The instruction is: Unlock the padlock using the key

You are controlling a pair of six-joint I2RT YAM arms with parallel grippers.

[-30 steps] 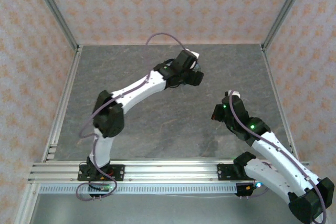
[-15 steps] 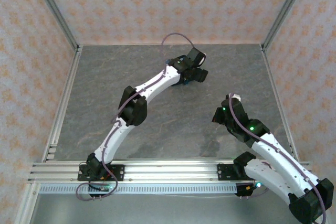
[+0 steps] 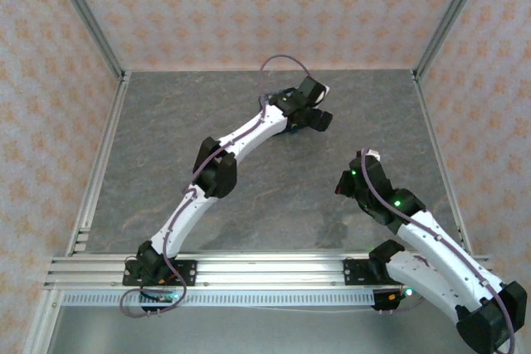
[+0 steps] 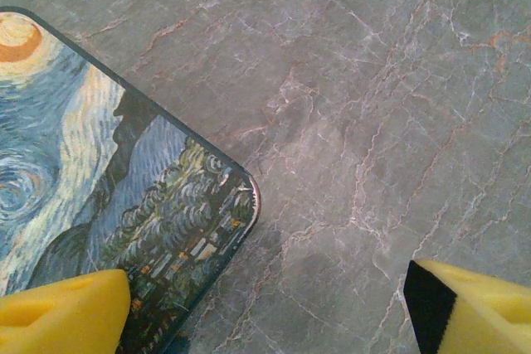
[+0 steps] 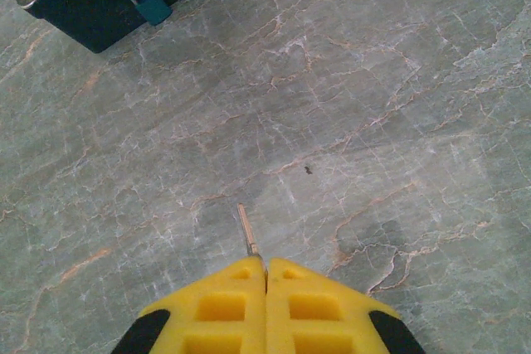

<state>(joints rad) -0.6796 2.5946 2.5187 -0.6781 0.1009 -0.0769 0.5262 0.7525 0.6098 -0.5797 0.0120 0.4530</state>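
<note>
Padlock point(image 5: 150, 4) hangs well apart from the key point(image 5: 246, 230), which, nipped by its end in the clamped right hand point(image 5: 265, 275), may twist at the keyhole; the left hand point(image 4: 265, 308) gapes empty over the tin point(image 4: 99, 180).

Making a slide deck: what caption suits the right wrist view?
Right gripper pinches the key, its blade protruding; the padlock hangs on the tin ahead.
</note>
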